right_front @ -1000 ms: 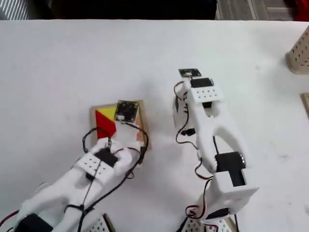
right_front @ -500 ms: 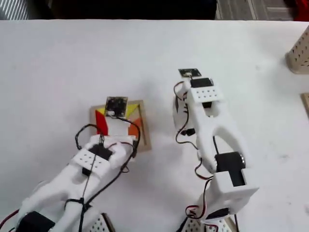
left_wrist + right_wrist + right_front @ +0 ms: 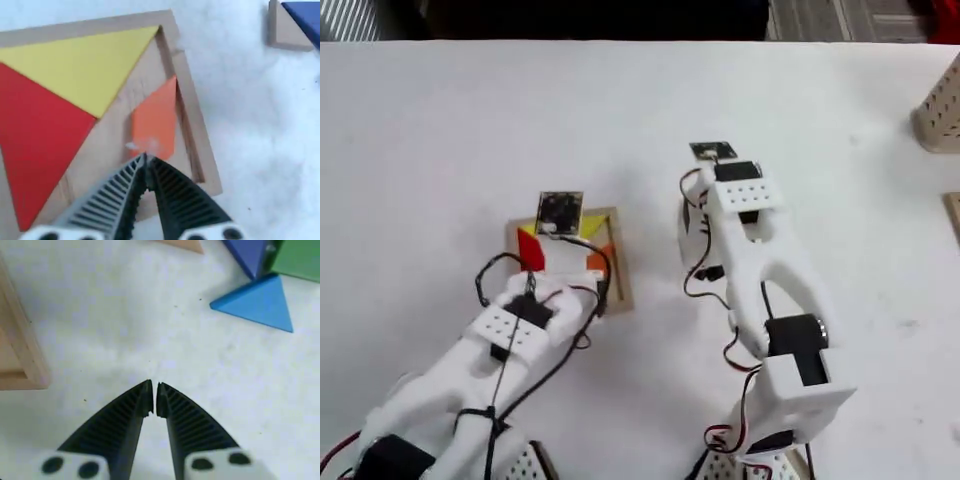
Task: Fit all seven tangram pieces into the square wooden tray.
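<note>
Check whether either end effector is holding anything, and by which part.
Nothing is held. The left end effector is shut and empty, tips over the orange piece in the tray. The right end effector is shut over the table.

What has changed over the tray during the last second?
The left arm swung to the left and slightly farther out over the tray, uncovering more of the orange piece. No grasp or release is visible. The right arm and the tray stayed put.
</note>
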You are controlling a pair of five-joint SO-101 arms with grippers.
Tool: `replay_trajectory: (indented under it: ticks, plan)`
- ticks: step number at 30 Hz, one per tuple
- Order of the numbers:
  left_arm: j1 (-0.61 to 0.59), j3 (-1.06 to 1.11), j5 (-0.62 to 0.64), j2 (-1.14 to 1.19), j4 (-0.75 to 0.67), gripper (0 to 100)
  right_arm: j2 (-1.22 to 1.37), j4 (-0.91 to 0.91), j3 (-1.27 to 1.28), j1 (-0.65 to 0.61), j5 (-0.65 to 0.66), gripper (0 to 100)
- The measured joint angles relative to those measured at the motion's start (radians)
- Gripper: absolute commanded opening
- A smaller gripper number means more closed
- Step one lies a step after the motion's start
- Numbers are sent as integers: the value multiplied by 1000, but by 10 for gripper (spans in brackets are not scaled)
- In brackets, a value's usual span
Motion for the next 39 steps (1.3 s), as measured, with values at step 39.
replay_trajectory:
  ticks: [39]
  plan:
    - [-11, -354, 5, 454, -94, 20, 0, 0, 0, 31, 0, 17]
